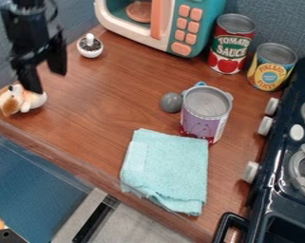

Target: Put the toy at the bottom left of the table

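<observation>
"While the wooden table (110, 99) is backed by a blue-grey wall (272, 19) and bounded at its right by a toy stove (259, 216), where is the toy dog (31, 101) found?"

"At the table's left, near the front edge."

"And the claw (46, 81)?"

"It is spread above the toy dog, one fingertip seen just beside it; whether they are touching cannot be told."
</observation>
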